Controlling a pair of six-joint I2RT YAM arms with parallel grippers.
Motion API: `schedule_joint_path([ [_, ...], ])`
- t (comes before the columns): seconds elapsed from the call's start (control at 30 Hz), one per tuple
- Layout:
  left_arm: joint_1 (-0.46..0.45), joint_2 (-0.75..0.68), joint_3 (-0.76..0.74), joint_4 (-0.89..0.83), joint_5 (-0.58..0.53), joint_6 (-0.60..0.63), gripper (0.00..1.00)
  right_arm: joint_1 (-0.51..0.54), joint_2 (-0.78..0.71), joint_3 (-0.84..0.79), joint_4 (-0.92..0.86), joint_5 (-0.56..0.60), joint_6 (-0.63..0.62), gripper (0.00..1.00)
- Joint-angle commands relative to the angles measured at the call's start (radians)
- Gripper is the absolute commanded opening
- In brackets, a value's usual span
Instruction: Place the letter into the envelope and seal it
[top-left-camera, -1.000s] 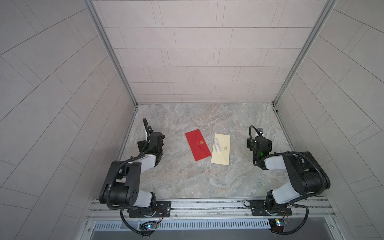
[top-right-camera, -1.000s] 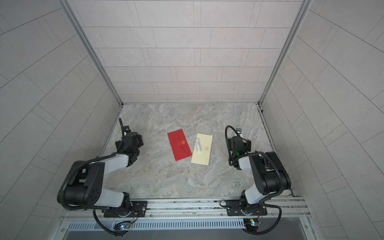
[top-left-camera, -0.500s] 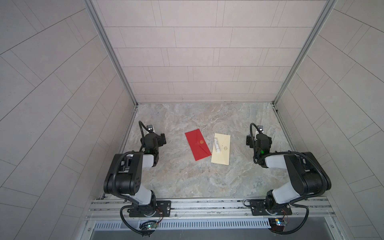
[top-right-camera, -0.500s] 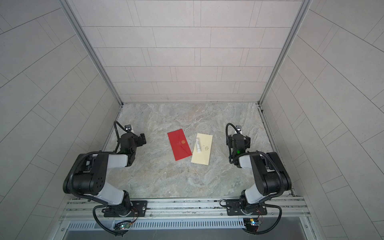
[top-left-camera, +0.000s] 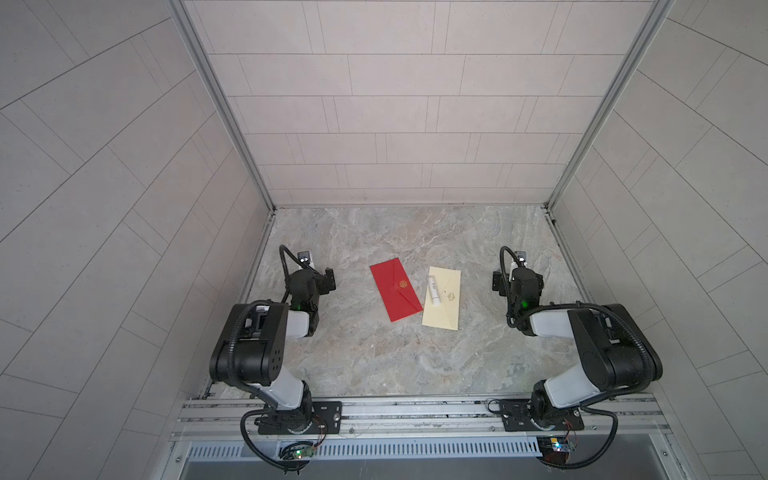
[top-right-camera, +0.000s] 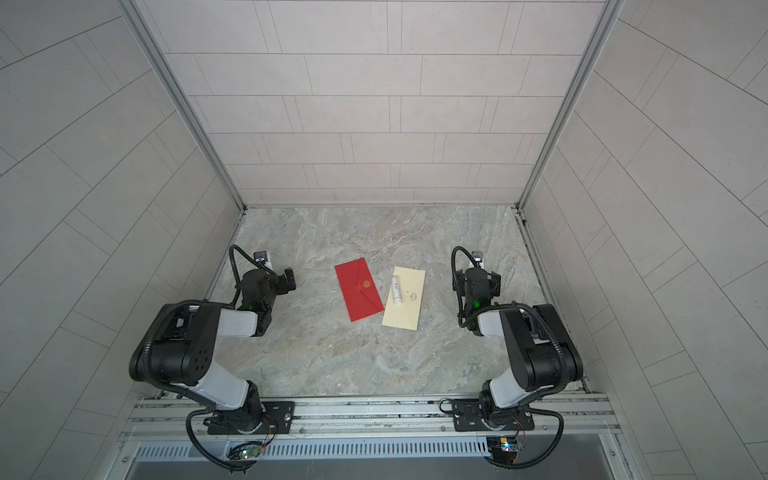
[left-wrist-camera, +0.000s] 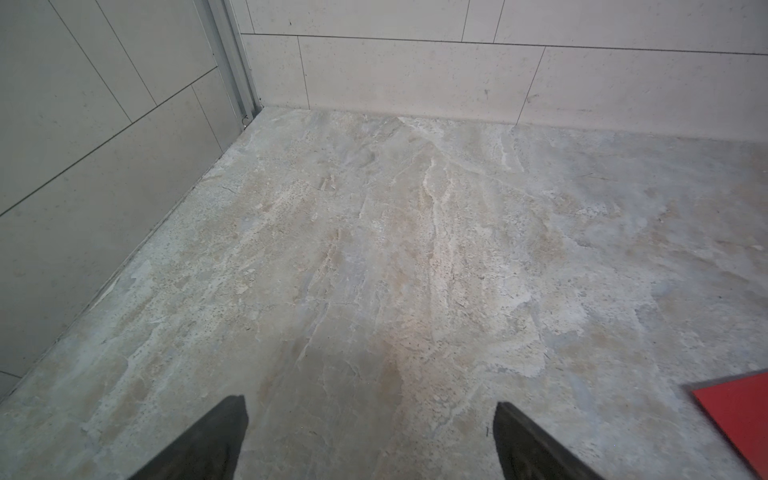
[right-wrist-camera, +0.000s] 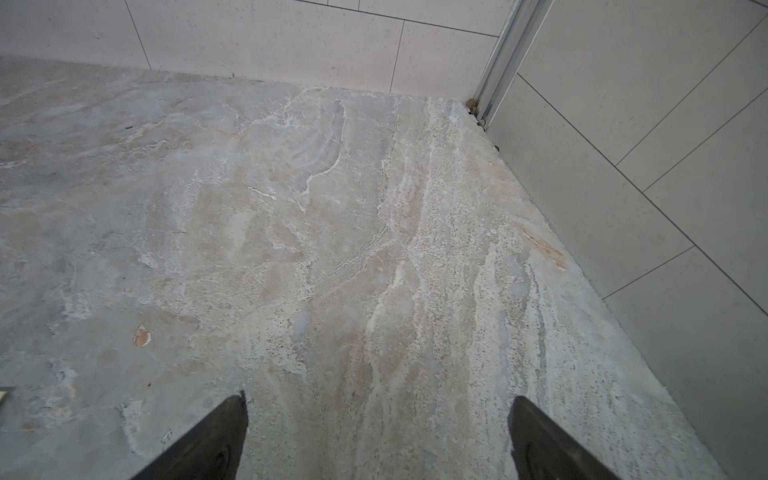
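Observation:
A red envelope (top-left-camera: 395, 289) (top-right-camera: 359, 289) with a gold seal lies flat mid-table, its flap shut. Right of it lies the cream letter (top-left-camera: 444, 301) (top-right-camera: 407, 301). A small white tube (top-left-camera: 433, 291) (top-right-camera: 396, 292) rests along the letter's left edge. My left gripper (top-left-camera: 324, 282) (top-right-camera: 284, 282) (left-wrist-camera: 370, 440) hovers left of the envelope, open and empty; a red envelope corner (left-wrist-camera: 739, 415) shows in the left wrist view. My right gripper (top-left-camera: 517, 277) (top-right-camera: 476, 277) (right-wrist-camera: 376, 436) hovers right of the letter, open and empty.
Tiled walls (top-left-camera: 399, 124) close in the marble table (top-left-camera: 395, 365) on three sides. Metal corner posts (left-wrist-camera: 232, 62) (right-wrist-camera: 498, 54) stand at the back corners. The arm bases sit on a rail (top-left-camera: 415, 411) at the front edge.
The left arm's elbow has swung inward and its wrist has turned toward the envelope. The right gripper has shifted slightly toward the back. Both stay open.

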Motion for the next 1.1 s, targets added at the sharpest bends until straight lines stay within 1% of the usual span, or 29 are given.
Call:
schedule_joint_path([
  [0.0,-0.006,0.005,-0.008,0.046,-0.013,0.022,1.0,-0.002,-0.022,0.006,-0.007,0.004,-0.01,1.0],
  [0.77,-0.007,0.009,-0.002,0.038,-0.02,0.022,1.0,-0.003,-0.002,0.025,-0.027,0.004,-0.01,1.0],
  [1.07,-0.007,0.01,0.0,0.033,-0.021,0.022,1.0,-0.018,0.003,0.035,-0.038,-0.032,-0.011,1.0],
])
